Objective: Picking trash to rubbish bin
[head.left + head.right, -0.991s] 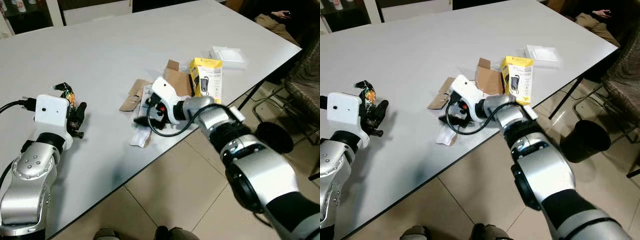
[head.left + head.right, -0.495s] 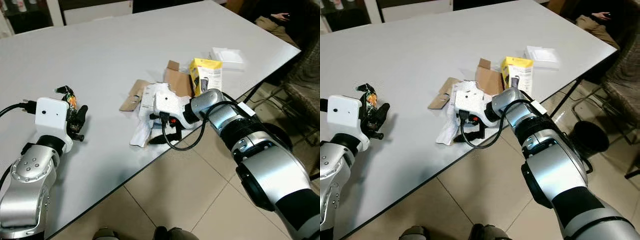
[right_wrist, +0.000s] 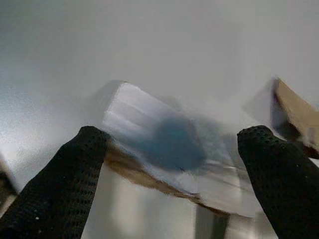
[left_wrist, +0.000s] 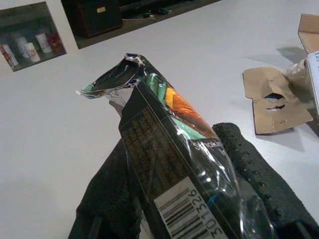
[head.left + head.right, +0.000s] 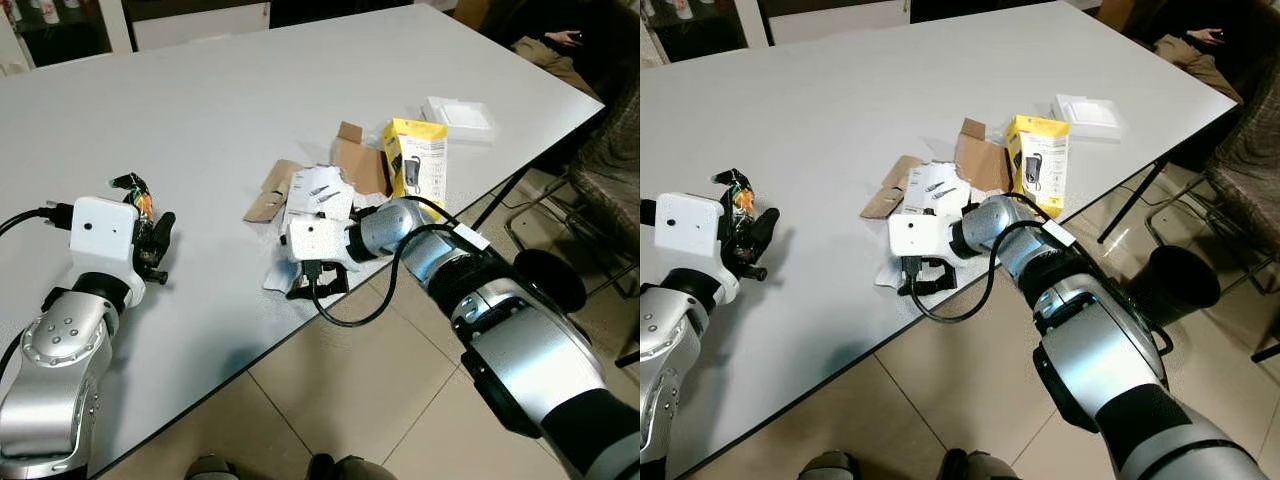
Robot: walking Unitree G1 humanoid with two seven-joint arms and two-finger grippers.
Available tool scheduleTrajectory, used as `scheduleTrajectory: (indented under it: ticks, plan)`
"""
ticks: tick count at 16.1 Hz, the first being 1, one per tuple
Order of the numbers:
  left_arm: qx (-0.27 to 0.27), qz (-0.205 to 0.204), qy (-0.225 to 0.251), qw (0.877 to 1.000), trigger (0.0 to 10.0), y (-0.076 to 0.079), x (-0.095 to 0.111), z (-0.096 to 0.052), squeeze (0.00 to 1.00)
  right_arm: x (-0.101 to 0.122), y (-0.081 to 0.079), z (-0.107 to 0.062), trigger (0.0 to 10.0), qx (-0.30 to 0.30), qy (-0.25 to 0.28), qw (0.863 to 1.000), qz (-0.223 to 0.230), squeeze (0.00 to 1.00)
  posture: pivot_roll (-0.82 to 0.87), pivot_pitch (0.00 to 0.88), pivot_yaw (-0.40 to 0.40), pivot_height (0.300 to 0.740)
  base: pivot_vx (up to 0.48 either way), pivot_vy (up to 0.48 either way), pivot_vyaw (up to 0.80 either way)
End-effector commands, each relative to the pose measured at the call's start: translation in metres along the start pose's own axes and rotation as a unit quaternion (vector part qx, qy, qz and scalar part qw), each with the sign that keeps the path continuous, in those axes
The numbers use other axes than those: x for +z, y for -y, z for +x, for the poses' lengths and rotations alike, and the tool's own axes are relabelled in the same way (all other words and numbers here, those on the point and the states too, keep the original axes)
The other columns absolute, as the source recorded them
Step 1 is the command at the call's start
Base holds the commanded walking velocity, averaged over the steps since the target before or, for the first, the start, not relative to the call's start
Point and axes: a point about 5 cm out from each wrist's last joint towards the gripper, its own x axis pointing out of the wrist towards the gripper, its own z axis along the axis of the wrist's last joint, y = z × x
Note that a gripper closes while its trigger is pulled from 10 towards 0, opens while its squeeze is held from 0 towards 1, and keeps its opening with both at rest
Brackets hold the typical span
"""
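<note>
The left tool is clamped on a dark foil snack wrapper, which stands up between its 2 black fingers above the white tabletop.

The right tool is low at the tabletop's near edge, its 2 fingers spread apart on either side of a crumpled white paper lying flat just ahead of them; the fingers are not touching it. Just beyond that tool lie brown cardboard scraps and a printed white sheet. Further along its arm's side stands a yellow box, and past that a flat white packet. A black rubbish bin stands on the tiled floor, well apart from both tools.
</note>
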Motion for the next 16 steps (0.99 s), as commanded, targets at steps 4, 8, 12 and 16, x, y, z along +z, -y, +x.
scheduleTrajectory:
  ticks: [4, 8, 12, 16]
  plan:
    - [-0.006, 0.003, 0.007, 1.000, 10.0, 0.002, 0.003, -0.003, 0.00, -0.009, -0.006, 0.013, 10.0, -0.075, -0.011, 0.996, 0.053, 0.00, 0.19, 0.129, -0.197, 0.740, 0.000, 0.000, 0.00]
    - [-0.002, 0.006, 0.005, 1.000, 10.0, -0.001, 0.003, -0.006, 0.00, -0.020, -0.017, 0.021, 10.0, -0.072, -0.016, 0.986, 0.150, 0.00, 0.20, 0.136, -0.198, 0.740, 0.000, 0.000, 0.00]
    - [-0.004, 0.008, 0.004, 1.000, 10.0, -0.001, 0.004, -0.006, 0.00, -0.029, -0.026, 0.023, 2.8, -0.046, -0.015, 0.973, 0.227, 0.00, 0.20, 0.137, -0.198, 0.740, 0.000, 0.000, 0.00]
    - [-0.006, 0.010, 0.004, 1.000, 10.0, 0.000, 0.004, -0.005, 0.00, -0.035, -0.032, 0.020, 0.0, -0.010, -0.021, 0.970, 0.242, 0.00, 0.20, 0.137, -0.197, 0.740, 0.000, 0.000, 0.00]
